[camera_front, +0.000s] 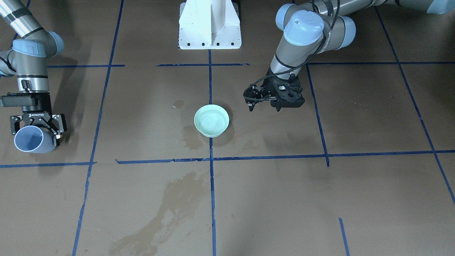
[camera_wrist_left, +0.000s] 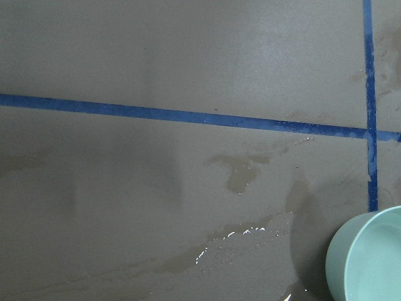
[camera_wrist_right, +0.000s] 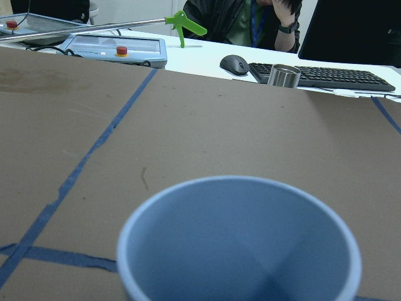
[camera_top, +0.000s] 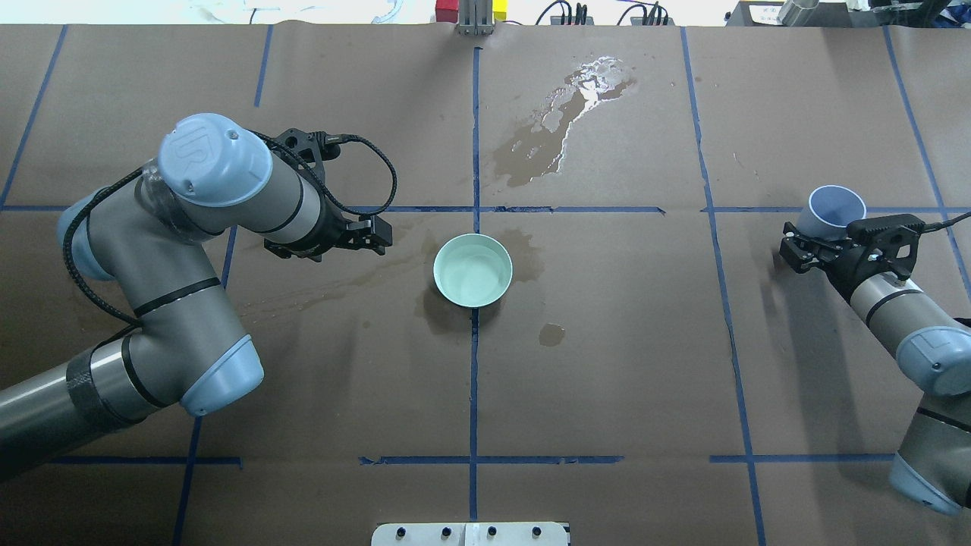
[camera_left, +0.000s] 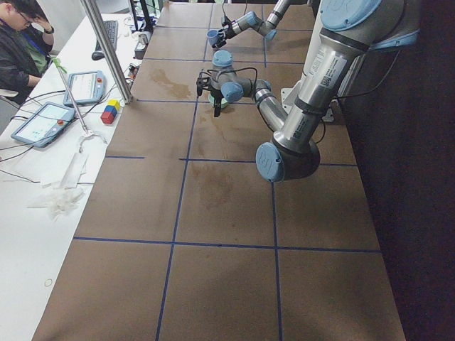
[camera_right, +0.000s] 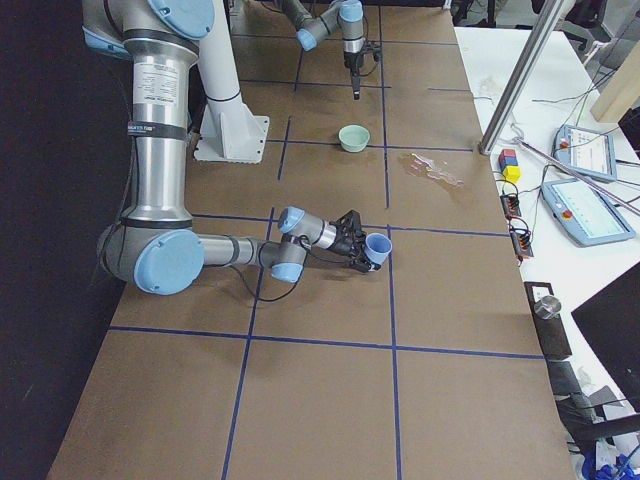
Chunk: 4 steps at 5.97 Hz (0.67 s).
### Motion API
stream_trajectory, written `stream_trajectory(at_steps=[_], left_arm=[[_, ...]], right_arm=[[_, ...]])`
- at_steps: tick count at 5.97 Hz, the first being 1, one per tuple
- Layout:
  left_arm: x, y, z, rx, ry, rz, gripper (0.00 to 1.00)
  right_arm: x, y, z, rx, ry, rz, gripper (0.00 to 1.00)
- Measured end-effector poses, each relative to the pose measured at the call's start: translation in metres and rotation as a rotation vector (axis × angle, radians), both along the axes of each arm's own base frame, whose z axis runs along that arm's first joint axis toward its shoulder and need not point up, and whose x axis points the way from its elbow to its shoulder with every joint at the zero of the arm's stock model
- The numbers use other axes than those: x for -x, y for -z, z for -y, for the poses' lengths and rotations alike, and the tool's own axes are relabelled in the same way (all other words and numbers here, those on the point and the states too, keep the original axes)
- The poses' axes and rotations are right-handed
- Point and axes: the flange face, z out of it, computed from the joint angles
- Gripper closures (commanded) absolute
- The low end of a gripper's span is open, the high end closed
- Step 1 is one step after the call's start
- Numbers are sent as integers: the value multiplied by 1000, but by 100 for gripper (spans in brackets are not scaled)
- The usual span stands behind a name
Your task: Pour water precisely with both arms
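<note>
One bowl holding water, one cup tilted well apart.
The water lies clear and mint-tinted at table centre. The right gripper clamps the pale blue cup; any liquid left inside would spill onto the wet paper. The left gripper hangs near the bowl, holding nothing; its fingers are wide open. A careless sweep could knock the bowl.
</note>
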Motion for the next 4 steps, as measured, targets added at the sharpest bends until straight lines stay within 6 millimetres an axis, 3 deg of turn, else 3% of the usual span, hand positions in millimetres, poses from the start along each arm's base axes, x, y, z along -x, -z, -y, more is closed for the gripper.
stream_trajectory(at_steps=[2,4], left_arm=[[1,2,-1,-3,0,-4,0],[3,4,-1,-6,2,-8,0]], right_arm=[[-4,8,2,-23,-2,10,97],[-17,43,9,-90,2,-1,96]])
